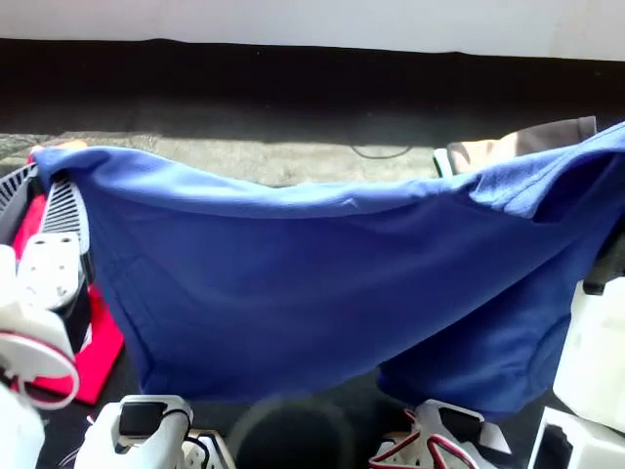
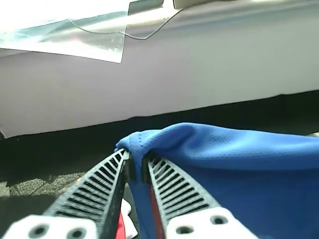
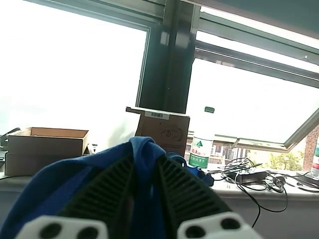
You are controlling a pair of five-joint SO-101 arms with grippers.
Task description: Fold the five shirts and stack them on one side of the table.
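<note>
The left wrist view showed the left hand [image 2: 134,158] pinched tight on one corner of the blue shirt [image 1: 322,293]. In the high view that grip sat at the upper left of the frame. Below it, at the lower left, a red garment [image 1: 98,357] lay on the counter [image 1: 293,161], partly under that arm.

The blue shirt hung spread across the middle of the frame. Its top edge sagged between the two grips and its lower hem hung loose. In our judgement it was held this way to open it out before it was laid down for folding.

At the upper right a tan garment [image 1: 518,145] lay bunched behind the shirt. At the right edge the right hand [image 3: 147,155] was likewise closed on the opposite corner.

We counted two hands, both holding cloth, and three garments: one blue, one red, one tan.
</note>
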